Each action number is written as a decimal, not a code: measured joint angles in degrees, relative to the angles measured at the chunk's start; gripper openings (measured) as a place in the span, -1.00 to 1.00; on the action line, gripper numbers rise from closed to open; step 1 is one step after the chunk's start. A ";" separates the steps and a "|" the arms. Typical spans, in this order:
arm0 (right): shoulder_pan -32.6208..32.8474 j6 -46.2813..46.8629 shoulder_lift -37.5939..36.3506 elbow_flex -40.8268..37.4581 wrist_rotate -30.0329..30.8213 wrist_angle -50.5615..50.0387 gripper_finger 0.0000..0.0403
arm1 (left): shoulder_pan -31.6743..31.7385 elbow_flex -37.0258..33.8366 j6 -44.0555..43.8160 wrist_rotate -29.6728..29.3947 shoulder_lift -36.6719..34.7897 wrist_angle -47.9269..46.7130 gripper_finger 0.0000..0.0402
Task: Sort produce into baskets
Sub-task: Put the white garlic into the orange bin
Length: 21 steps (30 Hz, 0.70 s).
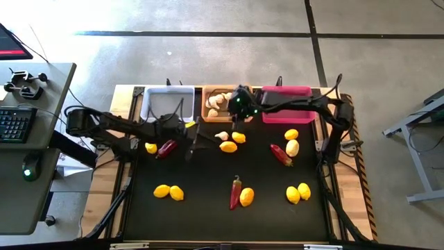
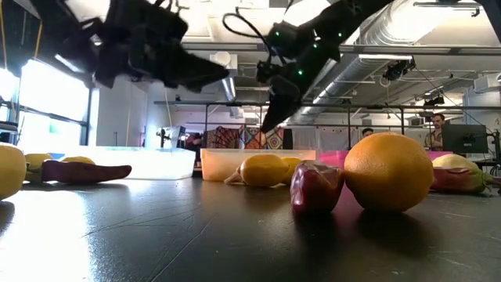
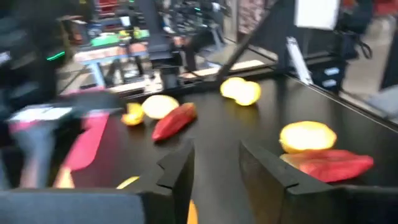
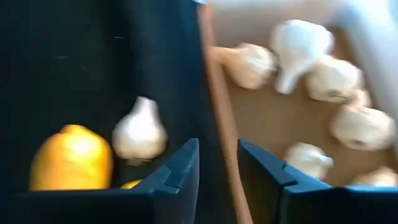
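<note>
Black and flat, the table (image 1: 208, 208) holds a small, light, bumpy white garlic bulb (image 4: 140, 130) beside the orange plastic basket (image 1: 208, 111), where the empty right tool (image 4: 217, 165), fingers slightly apart, could pinch its round middle gently.

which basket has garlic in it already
The orange basket, the middle of the three; garlic bulbs lie in it. The white basket looks empty; the pink basket's contents are hidden.

Right end effector (image 4: 217, 171) empty, fingers parted, over orange basket (image 4: 217, 118) rim; garlic bulbs (image 4: 323, 81) inside; lemon (image 4: 71, 158), garlic bulb (image 4: 140, 132) on surface (image 4: 81, 56).
</note>
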 joint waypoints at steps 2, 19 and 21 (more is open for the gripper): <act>1.89 2.41 0.42 0.00 0.00 1.42 -0.57 | 0.75 -2.04 -1.70 -0.17 -0.71 2.27 -0.53; 5.54 8.34 9.11 0.00 1.62 6.80 -0.07 | 0.67 -3.65 -4.72 -1.33 -1.38 -3.68 -0.66; 5.60 8.34 9.23 0.00 0.87 7.33 0.08 | 0.31 -3.65 -5.54 -1.34 -1.38 -3.71 -0.66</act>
